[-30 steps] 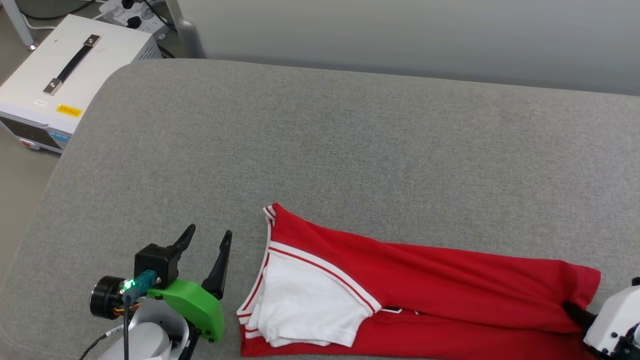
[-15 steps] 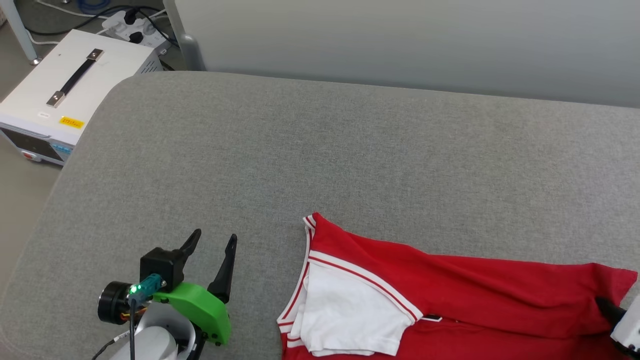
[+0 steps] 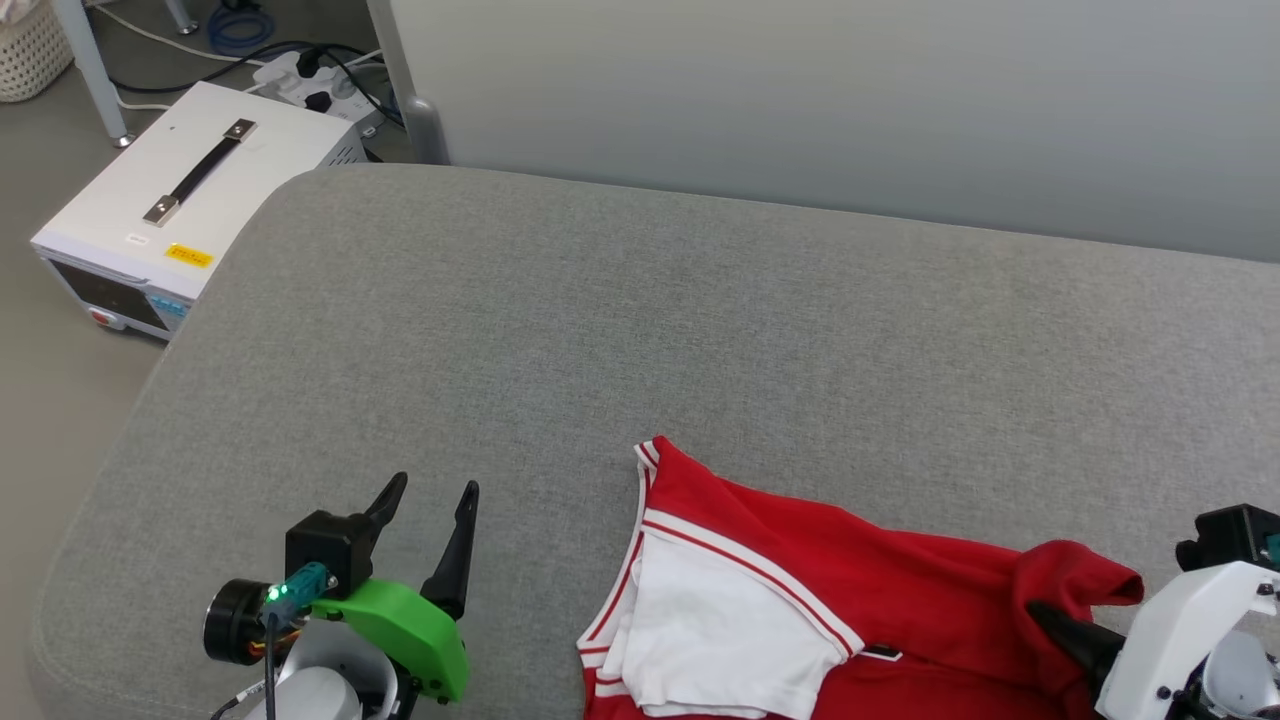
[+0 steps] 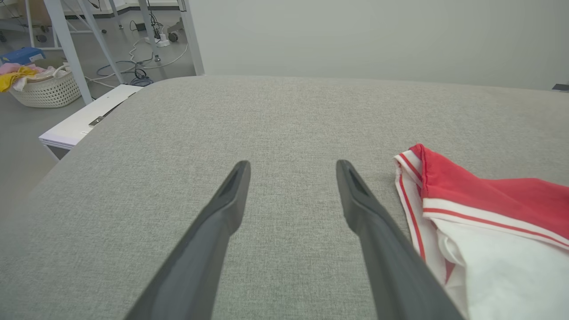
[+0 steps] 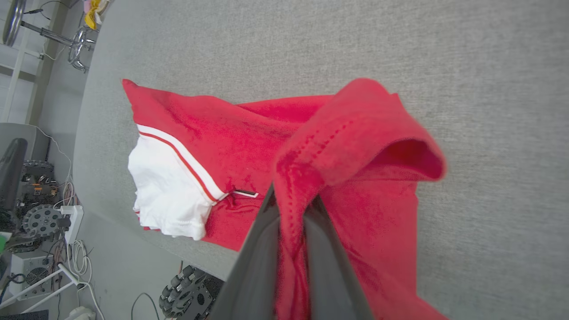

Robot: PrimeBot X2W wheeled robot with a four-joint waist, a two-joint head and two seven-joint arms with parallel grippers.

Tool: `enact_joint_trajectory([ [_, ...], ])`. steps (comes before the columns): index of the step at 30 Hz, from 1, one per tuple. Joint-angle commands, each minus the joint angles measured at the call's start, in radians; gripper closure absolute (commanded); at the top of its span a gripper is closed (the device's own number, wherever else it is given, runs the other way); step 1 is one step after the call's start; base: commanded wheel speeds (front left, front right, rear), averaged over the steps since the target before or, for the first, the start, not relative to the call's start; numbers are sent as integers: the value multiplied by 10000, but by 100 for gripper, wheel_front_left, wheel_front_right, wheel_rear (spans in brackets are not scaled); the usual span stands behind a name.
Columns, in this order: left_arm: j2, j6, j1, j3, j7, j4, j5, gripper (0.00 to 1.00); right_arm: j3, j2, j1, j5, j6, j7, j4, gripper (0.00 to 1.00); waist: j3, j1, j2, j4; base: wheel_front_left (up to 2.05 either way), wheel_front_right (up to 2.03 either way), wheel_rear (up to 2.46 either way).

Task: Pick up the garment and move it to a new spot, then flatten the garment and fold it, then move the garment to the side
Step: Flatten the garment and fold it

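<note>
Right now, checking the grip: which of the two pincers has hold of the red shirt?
The right pincer: it is shut on a bunched red edge of the garment. The left pincer stands open above the bare grey cushion, holding nothing.

— How is the garment (image 3: 900, 590) laid?
— It is spread in a folded strip along the near edge of the grey cushion (image 3: 600, 330). A white sleeve (image 3: 720, 640) is turned up on top, and the right red end is bunched and raised.
</note>
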Motion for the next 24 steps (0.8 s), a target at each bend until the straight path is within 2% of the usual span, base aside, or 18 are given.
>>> enact_joint_trajectory([
  [1, -66, -71, 147, 88, -56, 41, 73, 0, 136, 150, 135, 140, -6, 96, -220, 100, -25, 0, -1, 175, 0, 0, 0],
  [9, -136, -188, 228, 386, -56, 130, 221, 0, 1494, 542, -159, 996, -6, 70, -425, 100, 11, 0, -1, 539, 0, 0, 0],
  [12, -155, -264, 230, 415, -56, 191, 267, 0, 2096, 548, -408, 1776, -6, -528, 228, 100, -5, 0, -1, 675, 0, 0, 0],
  [24, -248, -441, 147, 436, -56, 416, 367, 0, 4225, 552, -2146, 2674, -6, -2740, 3127, 100, -20, 0, -1, 1285, 0, 0, 0],
])
